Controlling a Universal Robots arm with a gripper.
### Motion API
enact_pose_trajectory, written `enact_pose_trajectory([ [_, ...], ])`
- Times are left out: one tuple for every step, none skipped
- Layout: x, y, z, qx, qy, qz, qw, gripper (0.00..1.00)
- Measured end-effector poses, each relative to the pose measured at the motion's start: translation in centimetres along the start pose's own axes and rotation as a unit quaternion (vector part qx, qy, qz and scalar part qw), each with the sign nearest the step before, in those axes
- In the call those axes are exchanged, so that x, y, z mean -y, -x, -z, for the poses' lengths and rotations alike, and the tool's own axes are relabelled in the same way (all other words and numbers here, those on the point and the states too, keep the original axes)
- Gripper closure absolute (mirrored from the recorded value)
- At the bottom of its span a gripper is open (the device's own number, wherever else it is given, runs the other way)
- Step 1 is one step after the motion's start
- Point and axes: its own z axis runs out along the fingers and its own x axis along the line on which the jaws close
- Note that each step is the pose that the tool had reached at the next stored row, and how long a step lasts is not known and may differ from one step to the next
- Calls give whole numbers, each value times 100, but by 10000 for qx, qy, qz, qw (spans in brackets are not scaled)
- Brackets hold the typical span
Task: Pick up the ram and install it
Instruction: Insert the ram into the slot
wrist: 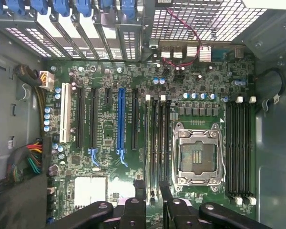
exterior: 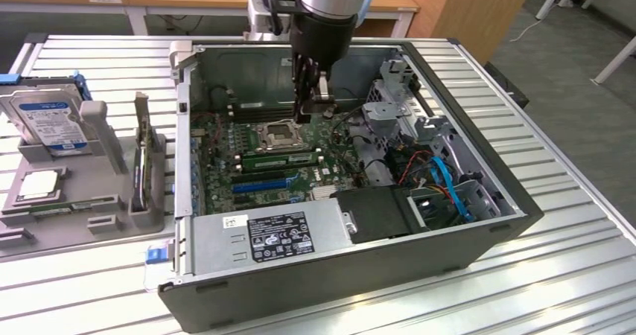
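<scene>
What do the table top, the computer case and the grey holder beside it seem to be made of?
Table top: probably bare aluminium, silvery and ribbed, with bright reflections.
Computer case: likely sheet metal, matte dark grey outside, with thin folded edges.
Grey holder: probably plastic, dull and blocky, without shine; I cannot be sure.

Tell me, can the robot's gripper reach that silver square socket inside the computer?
Probably yes. The computer case lies open on top, and the gripper hangs inside it close to the socket. Nothing covers the socket or stands between them.
</scene>
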Motion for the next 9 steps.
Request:
enact_pose_trajectory([
  [0, 0, 1, 0, 0, 0, 10000, 75],
  [-1, -1, 6, -2, 1, 0, 10000, 75],
  [-1, 0, 14, -3, 1, 0, 10000, 75],
  [-2, 0, 22, -1, 1, 0, 10000, 75],
  [-2, 0, 31, 0, 0, 0, 10000, 75],
  [-3, 1, 40, -1, 0, 0, 10000, 75],
  [-3, 1, 47, 0, 0, 0, 10000, 75],
  [-3, 1, 52, 0, 0, 0, 10000, 75],
  [-3, 1, 51, 1, 0, 0, 10000, 75],
])
